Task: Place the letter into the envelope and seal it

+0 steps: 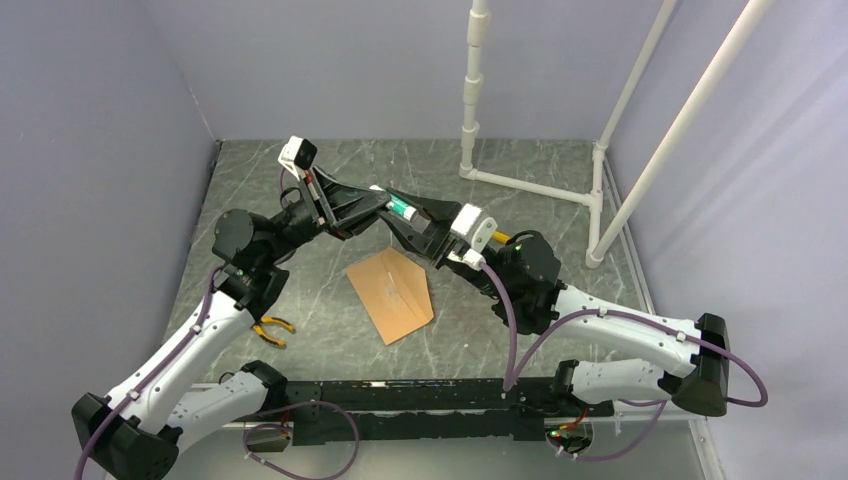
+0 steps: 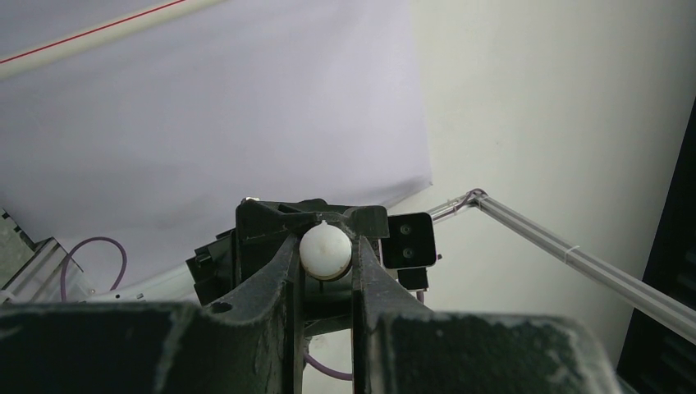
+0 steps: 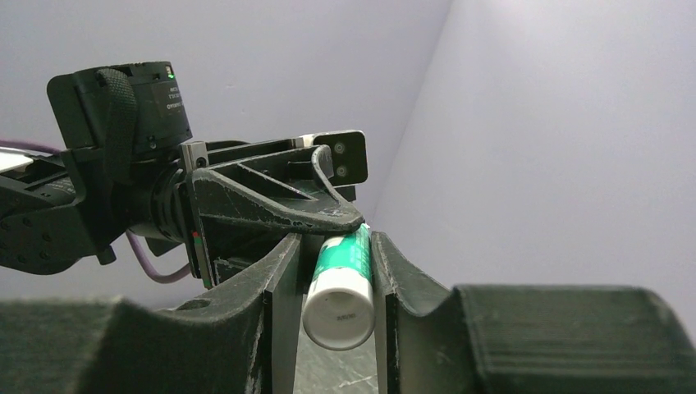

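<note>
The brown envelope (image 1: 390, 293) lies flat on the marble table, its pointed flap toward the far right. The letter does not show as a separate sheet; it is hidden or out of view. Above the table's far middle both grippers meet on a green-and-white glue stick (image 1: 400, 209). My left gripper (image 1: 385, 204) is shut on its rounded white cap (image 2: 326, 250). My right gripper (image 1: 410, 216) is closed round the green body (image 3: 343, 283), whose flat white end faces the right wrist camera. Both grippers hang well above the envelope.
Orange-handled pliers (image 1: 271, 328) lie at the near left by the left arm. A white pipe frame (image 1: 530, 185) stands at the back right. Grey walls close the table's left, back and right sides.
</note>
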`<state>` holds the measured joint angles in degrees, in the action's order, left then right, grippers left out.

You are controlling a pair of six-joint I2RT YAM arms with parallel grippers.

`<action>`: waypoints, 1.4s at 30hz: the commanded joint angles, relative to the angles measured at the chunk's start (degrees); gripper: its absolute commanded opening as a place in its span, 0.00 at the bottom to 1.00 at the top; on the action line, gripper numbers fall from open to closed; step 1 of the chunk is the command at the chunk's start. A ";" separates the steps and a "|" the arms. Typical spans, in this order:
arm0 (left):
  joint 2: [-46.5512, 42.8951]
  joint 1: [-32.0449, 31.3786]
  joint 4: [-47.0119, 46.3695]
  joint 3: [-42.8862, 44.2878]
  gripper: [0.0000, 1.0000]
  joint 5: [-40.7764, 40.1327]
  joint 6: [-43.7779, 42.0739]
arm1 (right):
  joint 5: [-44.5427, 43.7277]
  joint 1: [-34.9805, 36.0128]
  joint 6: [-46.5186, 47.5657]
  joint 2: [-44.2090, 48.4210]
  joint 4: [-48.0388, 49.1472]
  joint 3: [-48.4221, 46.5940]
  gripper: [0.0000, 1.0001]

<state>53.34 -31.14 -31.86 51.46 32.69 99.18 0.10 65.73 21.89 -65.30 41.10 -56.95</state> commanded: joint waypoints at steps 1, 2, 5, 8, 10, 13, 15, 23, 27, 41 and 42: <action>-1.13 -0.33 0.74 0.20 0.08 0.71 -2.41 | -2.14 -0.11 -0.56 0.66 0.86 -3.08 0.08; -1.21 -0.33 0.90 0.17 0.12 0.73 -2.58 | -2.27 -0.09 -0.83 0.82 0.98 -3.08 0.06; -1.22 -0.33 0.54 0.17 0.23 0.93 -2.52 | -1.86 -0.09 -1.85 1.21 2.14 -2.46 0.00; -0.94 -0.28 -0.86 0.30 0.33 1.40 -2.17 | -1.70 -0.08 -2.29 1.34 2.31 -2.25 0.00; -0.94 -0.32 -1.34 0.47 0.40 1.61 -2.06 | -1.68 -0.08 -2.29 1.31 2.06 -2.20 0.00; -1.32 -0.33 -0.96 0.82 0.51 1.40 -2.50 | -1.60 -0.09 -2.04 1.38 0.84 -2.44 0.00; -1.66 -0.32 -0.70 1.05 0.54 1.06 -3.17 | -1.56 -0.09 -1.90 1.40 0.01 -2.55 0.00; -1.98 -0.33 -0.01 1.77 0.55 1.02 -4.54 | -1.51 -0.08 -1.10 2.16 -4.19 -2.19 0.00; -1.34 -0.33 -0.83 2.37 0.50 2.05 -4.34 | -1.59 -0.16 -0.91 2.53 -6.27 -1.79 0.07; -2.55 -0.27 7.46 3.42 0.73 1.80 -10.56 | -6.21 -0.08 -3.80 3.81 -12.12 -4.82 0.00; -2.76 -0.33 8.20 3.52 0.75 1.73 -11.31 | -6.48 -0.09 -3.96 3.79 -12.69 -5.14 0.00</action>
<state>52.21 -31.20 -26.17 52.23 33.43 91.77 -3.99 65.71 19.49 -63.09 29.80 -58.06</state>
